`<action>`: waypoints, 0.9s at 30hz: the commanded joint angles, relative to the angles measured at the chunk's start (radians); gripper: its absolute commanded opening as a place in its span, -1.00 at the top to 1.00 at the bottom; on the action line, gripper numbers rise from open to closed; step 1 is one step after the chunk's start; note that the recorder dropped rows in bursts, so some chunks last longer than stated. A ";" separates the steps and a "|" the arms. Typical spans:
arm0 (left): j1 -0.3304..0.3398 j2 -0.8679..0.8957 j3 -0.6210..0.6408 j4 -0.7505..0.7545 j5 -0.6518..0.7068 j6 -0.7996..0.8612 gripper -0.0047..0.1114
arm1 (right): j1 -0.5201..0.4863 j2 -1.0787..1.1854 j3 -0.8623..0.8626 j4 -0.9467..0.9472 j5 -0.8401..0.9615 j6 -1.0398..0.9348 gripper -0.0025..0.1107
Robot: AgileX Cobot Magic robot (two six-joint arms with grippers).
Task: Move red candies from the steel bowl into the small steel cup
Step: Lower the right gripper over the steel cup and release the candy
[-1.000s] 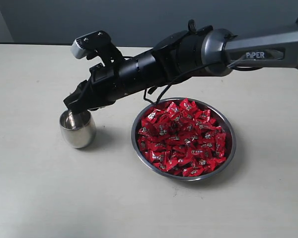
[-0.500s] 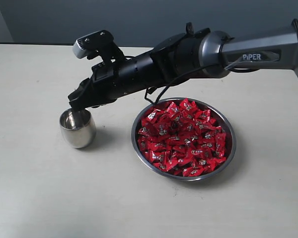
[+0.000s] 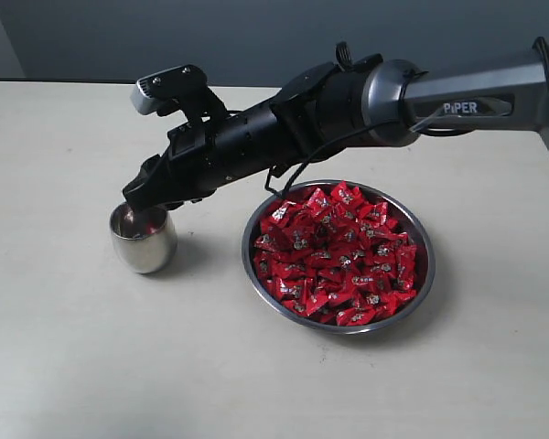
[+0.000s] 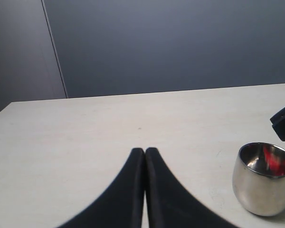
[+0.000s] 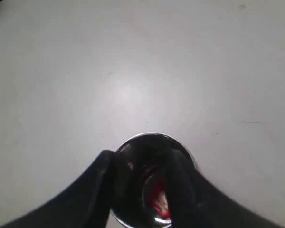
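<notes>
Directly beneath the right gripper (image 5: 142, 178) stood the small steel cup (image 5: 154, 183), a red candy (image 5: 159, 202) inside; its jaws were parted, holding nothing; the left gripper (image 4: 145, 152) was closed, empty.

Pale beige table (image 3: 73, 347); dark grey-blue wall (image 3: 256, 37) behind

The right arm (image 3: 366, 96) has a grey metallic forearm link printed with white "PIPER" lettering, joined to a rounded silver-grey joint housing. Beyond that joint the wrist section is matte black and cylindrical, with small screws along its side. A thin black cable loops out beneath it. A small camera module (image 3: 169, 87) with a silver-grey face sits on a black bracket above the wrist. In both wrist views, the fingers (image 4: 133, 190) are smooth, black and tapered.
</notes>
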State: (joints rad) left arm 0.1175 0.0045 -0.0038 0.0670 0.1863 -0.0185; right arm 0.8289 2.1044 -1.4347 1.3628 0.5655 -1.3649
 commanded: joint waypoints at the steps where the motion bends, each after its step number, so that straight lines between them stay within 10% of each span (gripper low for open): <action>1: 0.001 -0.004 0.004 0.001 -0.004 -0.001 0.91 | 0.000 -0.002 -0.007 -0.011 0.003 0.015 0.43; 27: 0.001 -0.004 0.004 0.001 -0.006 -0.001 0.91 | -0.004 -0.099 -0.007 -0.384 -0.066 0.336 0.43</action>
State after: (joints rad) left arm 0.1175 0.0045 -0.0038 0.0670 0.1863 -0.0185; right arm 0.8296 2.0242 -1.4384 1.0699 0.5214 -1.1116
